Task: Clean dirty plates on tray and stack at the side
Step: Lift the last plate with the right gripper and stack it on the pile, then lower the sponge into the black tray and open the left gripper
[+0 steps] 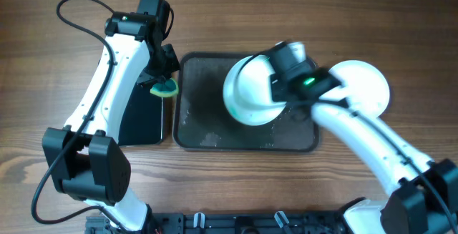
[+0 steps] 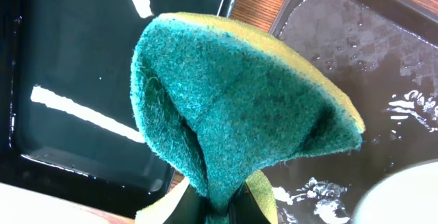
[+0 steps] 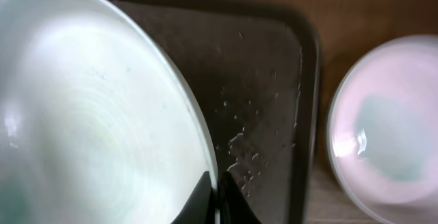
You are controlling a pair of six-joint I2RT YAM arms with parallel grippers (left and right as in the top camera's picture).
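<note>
The left end effector (image 2: 217, 207) is clamped on a folded green-and-yellow scouring sponge (image 2: 239, 101), which it holds over the right edge of a glossy black rectangular side tray (image 2: 82, 59), just beside the wet dark rectangular main tray (image 1: 207, 123). The right end effector (image 3: 213, 200) pinches the rim of a round white plate (image 3: 89, 114), which is tilted over the middle of the main tray; contact with the tray floor cannot be determined. Water droplets lie on the tray floor. A second round white plate (image 1: 368, 84) rests on the wooden surface (image 1: 286, 184) just beside the main tray's right edge, partly under the right arm
</note>
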